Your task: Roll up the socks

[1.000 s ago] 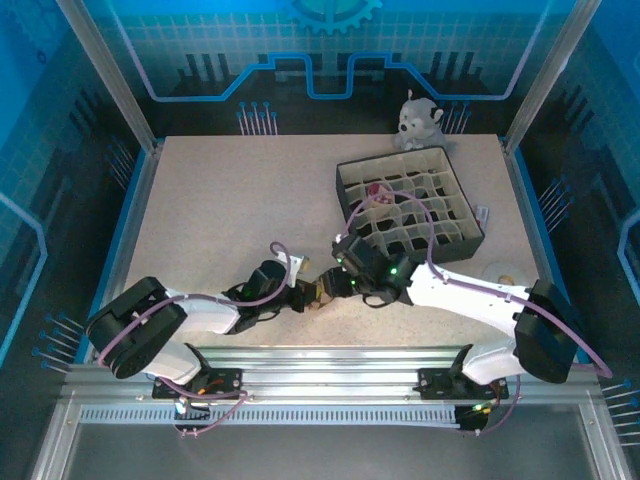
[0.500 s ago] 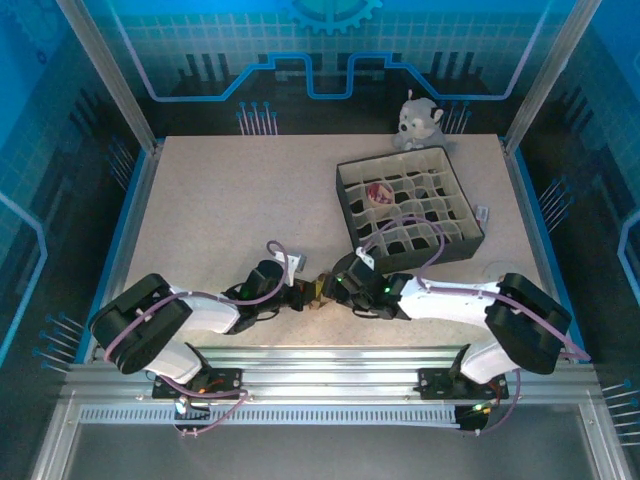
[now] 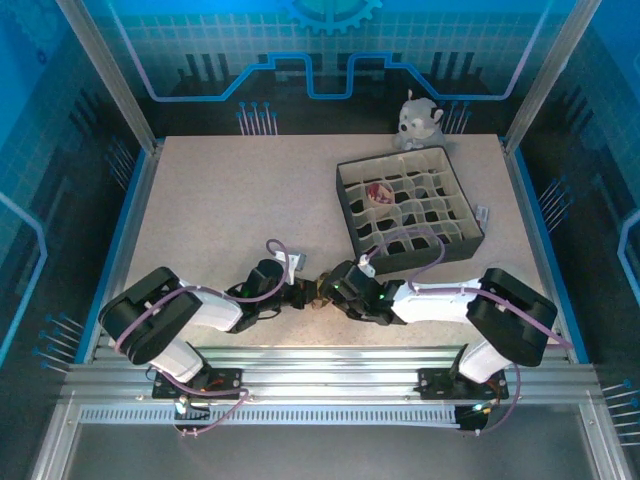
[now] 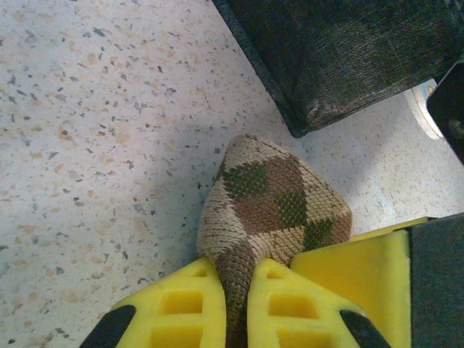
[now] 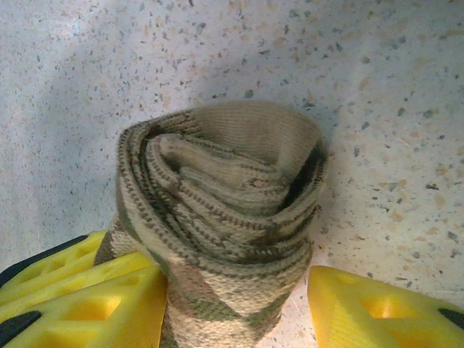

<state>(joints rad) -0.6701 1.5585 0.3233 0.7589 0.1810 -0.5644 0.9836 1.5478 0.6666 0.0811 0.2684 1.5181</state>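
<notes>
**Surface and room.** The counter (image 3: 220,220) is a pale speckled slab inside a blue-lit enclosure with clear panels on the left, right and far sides. A black divided tray (image 3: 343,205) stands on the right half, towards the back. A grey plush toy (image 3: 417,120) sits behind the tray at the far edge. One far-left compartment of the tray holds the beige and red sock (image 3: 378,191). A small pale round item (image 3: 500,270) lies near the right edge.

**Task item.** The argyle sock (image 3: 320,291) lies on the counter close to the near edge, about midway across, between the two arms. The right wrist view shows it (image 5: 225,217) wound into a loose roll, its coiled end facing the camera.

**Pincers.**
- The left pincer (image 3: 304,293) is clamped tight on the argyle sock (image 4: 272,210), with the fabric pinched between its yellow pads (image 4: 177,308).
- The right pincer (image 3: 336,290) stands parted around the roll. One pad (image 5: 94,297) is against the fabric; the other is clear of it, with bare counter in the gap.

**Edges and free room.** The left half and the middle back of the counter are bare. Both arms lie low along the near metal rail (image 3: 320,362). The tray's near corner is close beside the sock.
</notes>
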